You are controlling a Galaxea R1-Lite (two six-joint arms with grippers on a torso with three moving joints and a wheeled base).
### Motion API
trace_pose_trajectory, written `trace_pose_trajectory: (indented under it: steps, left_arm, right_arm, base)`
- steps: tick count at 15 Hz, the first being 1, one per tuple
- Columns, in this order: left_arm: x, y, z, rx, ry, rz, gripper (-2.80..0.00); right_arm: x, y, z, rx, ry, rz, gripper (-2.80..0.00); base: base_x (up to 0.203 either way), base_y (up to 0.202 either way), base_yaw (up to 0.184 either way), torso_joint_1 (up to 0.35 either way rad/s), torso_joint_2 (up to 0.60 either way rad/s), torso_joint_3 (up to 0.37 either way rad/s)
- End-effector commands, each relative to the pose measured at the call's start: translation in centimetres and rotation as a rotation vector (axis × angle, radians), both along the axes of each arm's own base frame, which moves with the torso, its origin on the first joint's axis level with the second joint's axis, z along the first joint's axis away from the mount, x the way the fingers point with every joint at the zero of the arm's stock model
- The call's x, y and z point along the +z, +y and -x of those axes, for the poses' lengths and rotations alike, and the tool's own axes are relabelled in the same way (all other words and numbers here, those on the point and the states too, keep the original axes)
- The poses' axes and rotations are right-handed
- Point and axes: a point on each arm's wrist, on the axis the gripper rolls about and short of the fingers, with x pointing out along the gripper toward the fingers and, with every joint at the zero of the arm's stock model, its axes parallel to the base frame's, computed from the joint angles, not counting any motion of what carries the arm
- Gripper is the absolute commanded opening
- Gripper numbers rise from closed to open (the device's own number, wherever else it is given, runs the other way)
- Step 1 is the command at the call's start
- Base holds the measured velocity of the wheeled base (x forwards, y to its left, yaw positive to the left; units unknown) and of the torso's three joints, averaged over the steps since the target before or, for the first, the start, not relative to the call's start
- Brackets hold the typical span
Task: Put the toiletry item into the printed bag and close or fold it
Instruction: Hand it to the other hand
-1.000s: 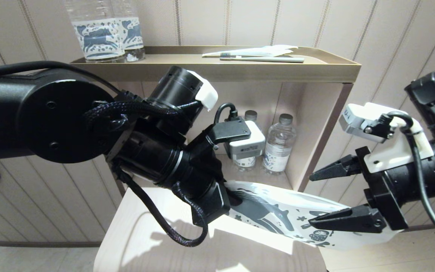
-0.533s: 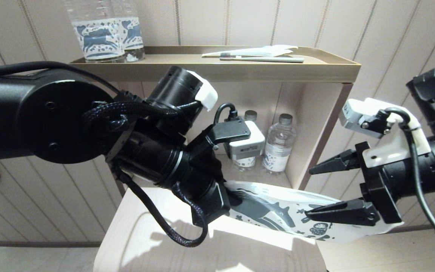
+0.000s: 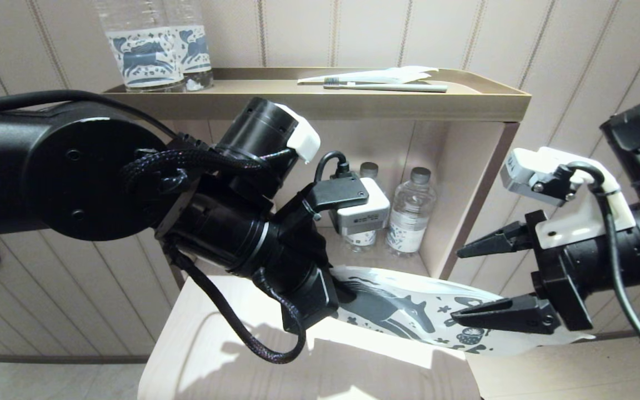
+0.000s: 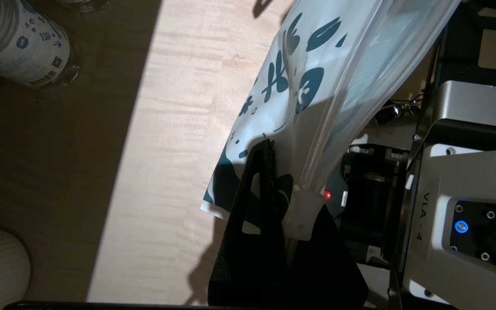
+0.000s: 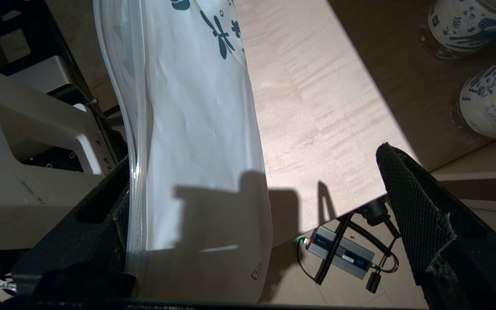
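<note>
I hold the printed bag (image 3: pixel 409 316) level above the light wooden table (image 3: pixel 214 355), its near end pinched flat in the left gripper (image 4: pixel 269 172). The bag's ribbed zip slider appears to sit between the fingers at that end; the view there is poor. The right gripper (image 3: pixel 484 278) stands spread wide around the far end, one finger (image 5: pixel 119 211) against the bag. Closing remains. The table edge lies under the bag; beyond, the shelf unit (image 3: pixel 464 100) and its bottles (image 3: pixel 409 211) limit forward travel.

Hotel-like room; panelled wall (image 3: pixel 353 33); shelf (image 3: pixel 320 103) holding bottled water (image 3: pixel 409 214).
</note>
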Motion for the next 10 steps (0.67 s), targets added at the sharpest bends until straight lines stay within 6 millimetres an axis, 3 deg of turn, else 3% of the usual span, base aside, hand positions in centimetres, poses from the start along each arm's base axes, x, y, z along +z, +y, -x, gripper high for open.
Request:
trace_pose_trajectory:
  steps: [1, 10]
  left_arm:
    - [-0.06, 0.04, 0.03, -0.002, 0.003, -0.003, -2.80]
    - [0.18, 0.25, -0.05, 0.005, -0.003, 0.005, -2.80]
  right_arm:
    - [0.31, -0.23, 0.07, -0.006, -0.010, -0.004, 0.00]
    - [0.65, -1.08, 0.72, -0.032, -0.015, 0.015, 0.00]
  base:
    - [0.000, 0.000, 0.000, 0.000, 0.00, 0.000]
    - [0.000, 0.000, 0.000, 0.000, 0.00, 0.000]
